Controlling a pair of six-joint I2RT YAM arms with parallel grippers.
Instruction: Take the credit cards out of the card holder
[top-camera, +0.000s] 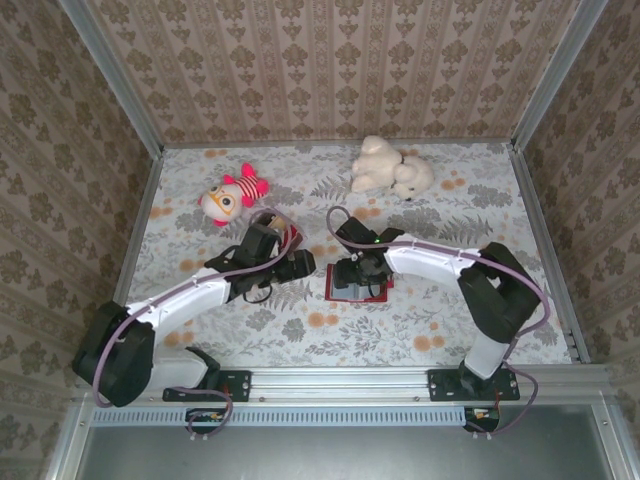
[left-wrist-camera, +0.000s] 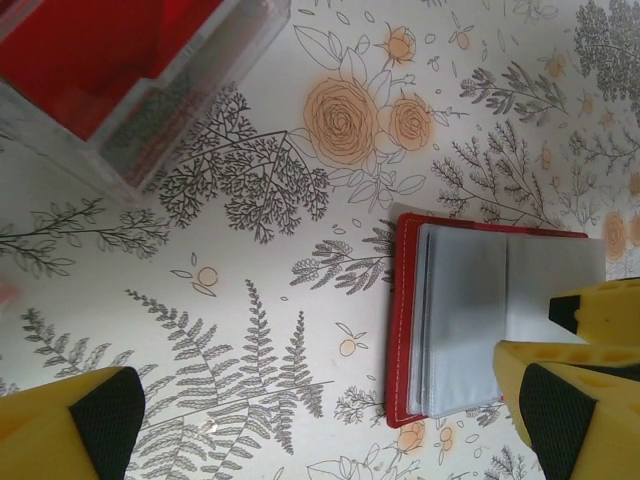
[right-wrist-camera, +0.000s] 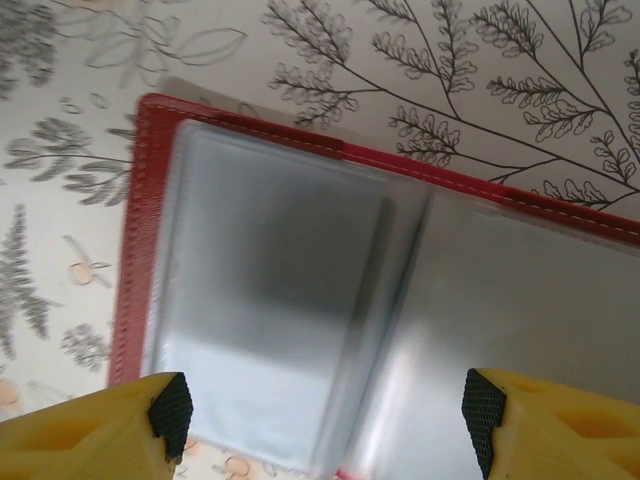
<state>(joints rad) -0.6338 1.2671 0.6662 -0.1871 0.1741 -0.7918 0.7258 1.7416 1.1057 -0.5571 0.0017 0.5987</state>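
The card holder (right-wrist-camera: 290, 310) lies opened flat on the floral table (left-wrist-camera: 250, 300), red cover down and grey-blue pockets facing up, in the middle of the table between the two arms. This placement appears deliberate, as it leaves the pocket mouths exposed for access from above. The pockets look pale and uniform, so it cannot be told whether any credit card is inside them. The right gripper (right-wrist-camera: 325, 415) hangs directly over the open pockets, its jaws spread about as wide as one pocket panel, with nothing between them. Contact with the plastic cannot be confirmed. The left gripper (left-wrist-camera: 320, 420) is just beside the holder's left edge, its jaws spread fully over bare cloth and holding nothing, with one finger over the holder's near corner. In the inspector's judgement it is placed to steady the holder. A clear box (left-wrist-camera: 150, 110) with red contents stands apart, beyond the left gripper.
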